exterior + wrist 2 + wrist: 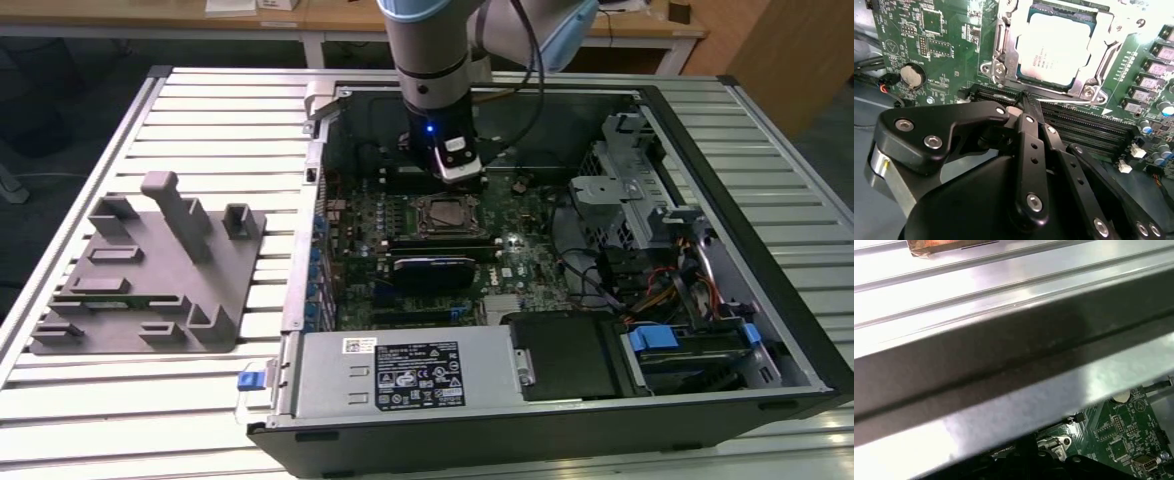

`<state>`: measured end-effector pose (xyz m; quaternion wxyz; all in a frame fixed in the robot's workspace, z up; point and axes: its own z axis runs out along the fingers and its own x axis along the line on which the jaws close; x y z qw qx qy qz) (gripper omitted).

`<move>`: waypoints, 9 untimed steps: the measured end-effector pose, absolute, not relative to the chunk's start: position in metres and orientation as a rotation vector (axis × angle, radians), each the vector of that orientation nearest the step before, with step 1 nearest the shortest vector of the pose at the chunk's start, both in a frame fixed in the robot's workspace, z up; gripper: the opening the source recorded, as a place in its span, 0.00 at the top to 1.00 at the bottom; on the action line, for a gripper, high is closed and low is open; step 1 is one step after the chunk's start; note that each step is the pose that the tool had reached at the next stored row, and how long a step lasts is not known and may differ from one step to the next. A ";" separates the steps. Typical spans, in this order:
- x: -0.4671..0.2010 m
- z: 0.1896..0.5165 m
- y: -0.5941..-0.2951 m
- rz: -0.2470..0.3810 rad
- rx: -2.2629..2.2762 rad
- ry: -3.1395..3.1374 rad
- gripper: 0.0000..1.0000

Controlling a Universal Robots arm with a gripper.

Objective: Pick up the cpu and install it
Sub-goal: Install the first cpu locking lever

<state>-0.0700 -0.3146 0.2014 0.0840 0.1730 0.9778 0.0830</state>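
Already the cpu sits in its socket — gripper closed, empty, just beside.

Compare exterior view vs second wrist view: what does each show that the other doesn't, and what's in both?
Exterior view: the arm reaching into the open computer case, and the grey fixture tray on the slatted table at the exterior view's left.

Second wrist view: the round coin cell and the hand, fingers shut with nothing between them, beside the socket frame.

Both: the cpu sitting in its socket on the green motherboard.
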 end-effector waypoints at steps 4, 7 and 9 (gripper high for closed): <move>-0.070 0.201 -0.314 0.248 0.517 2.918 0.89; -0.070 0.201 -0.314 0.248 0.517 2.918 0.89; -0.070 0.199 -0.314 0.248 0.516 2.917 0.89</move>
